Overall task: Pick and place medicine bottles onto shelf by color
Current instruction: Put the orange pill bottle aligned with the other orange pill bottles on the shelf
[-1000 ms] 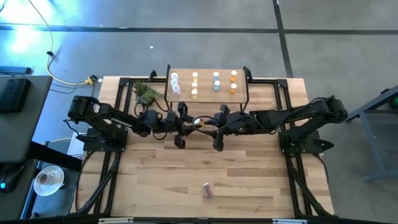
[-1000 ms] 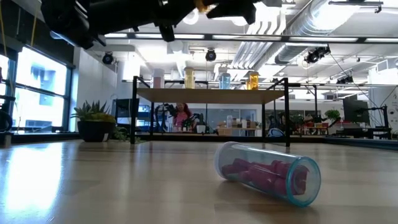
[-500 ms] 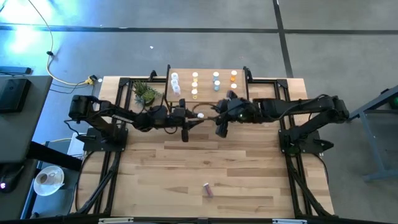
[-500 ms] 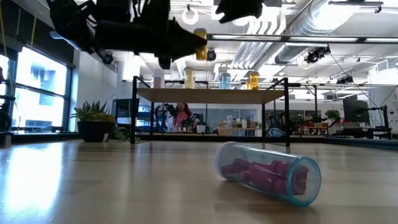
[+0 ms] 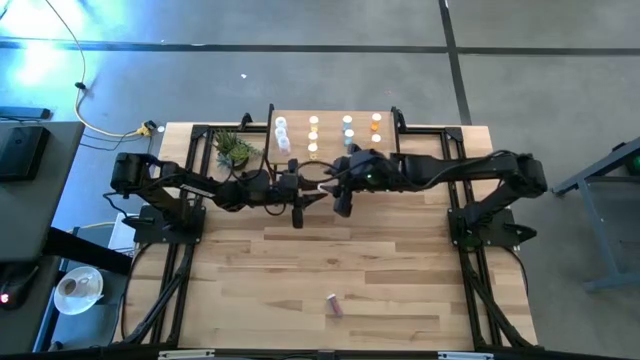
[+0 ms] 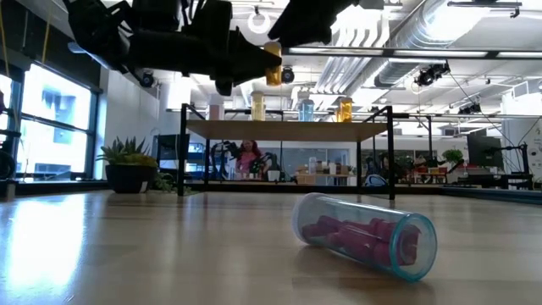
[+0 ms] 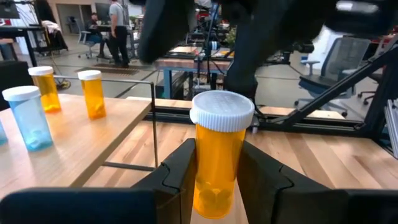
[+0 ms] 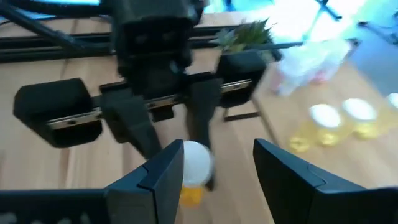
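Pale planked wooden surface (image 5: pixel 300 270), smooth and lightly glossy, framed by black metal rails. Toward the back, low shelf (image 5: pixel 335 135) with light wood top on thin black legs, carrying upright cylindrical bottles in rows: clear (image 5: pixel 281 128), yellow (image 5: pixel 313 126), blue-green (image 5: pixel 347 125), orange (image 5: pixel 376 123). Spiky green potted plant (image 5: pixel 235 148) just beside the shelf's left end. Near the front edge, well apart from all else, purple-filled clear bottle (image 6: pixel 366 233) lying on its side. Left hand (image 7: pixel 217 180) clamped on translucent orange bottle (image 7: pixel 219 162), held upright above the surface in front of the shelf, ribbed white cap (image 7: pixel 222 111) uppermost. Right hand (image 8: pixel 214 165) close over that cap, matte dark fingers (image 8: pixel 165 171) spread apart either side of it, touching nothing visible.
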Controlling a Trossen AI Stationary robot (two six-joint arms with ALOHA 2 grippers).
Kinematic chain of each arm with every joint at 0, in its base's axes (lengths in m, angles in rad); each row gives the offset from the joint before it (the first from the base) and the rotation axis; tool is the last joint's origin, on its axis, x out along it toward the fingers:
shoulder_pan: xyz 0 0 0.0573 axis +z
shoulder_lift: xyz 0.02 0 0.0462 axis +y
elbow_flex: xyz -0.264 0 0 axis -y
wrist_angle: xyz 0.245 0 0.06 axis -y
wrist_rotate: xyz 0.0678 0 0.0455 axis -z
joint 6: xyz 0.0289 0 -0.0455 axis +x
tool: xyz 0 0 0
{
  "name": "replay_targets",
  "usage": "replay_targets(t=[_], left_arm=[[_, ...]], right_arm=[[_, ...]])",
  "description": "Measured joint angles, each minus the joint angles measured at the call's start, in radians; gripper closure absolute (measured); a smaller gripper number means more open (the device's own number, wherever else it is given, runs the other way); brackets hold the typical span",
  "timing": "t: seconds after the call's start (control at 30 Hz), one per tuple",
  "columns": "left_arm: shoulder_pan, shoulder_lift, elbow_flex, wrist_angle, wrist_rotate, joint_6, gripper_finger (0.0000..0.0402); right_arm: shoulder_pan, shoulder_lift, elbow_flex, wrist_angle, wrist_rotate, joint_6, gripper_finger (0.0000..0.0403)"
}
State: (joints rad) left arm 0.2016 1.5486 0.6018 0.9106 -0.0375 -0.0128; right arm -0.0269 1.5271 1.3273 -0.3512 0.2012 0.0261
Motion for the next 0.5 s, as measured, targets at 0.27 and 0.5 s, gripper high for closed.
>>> replay_targets(t=[0.27, 0.5], left_arm=[[0.001, 0.0, 0.0, -0.012, 0.0, 0.007, 0.0312], [0.001, 0.0, 0.0, -0.004, 0.0, 0.008, 0.0312]], right_arm=[[-0.002, 0.042, 0.0, 0.003, -0.056, 0.05, 0.0217], [-0.005, 0.044, 0.0, -0.012, -0.057, 0.082, 0.0217]])
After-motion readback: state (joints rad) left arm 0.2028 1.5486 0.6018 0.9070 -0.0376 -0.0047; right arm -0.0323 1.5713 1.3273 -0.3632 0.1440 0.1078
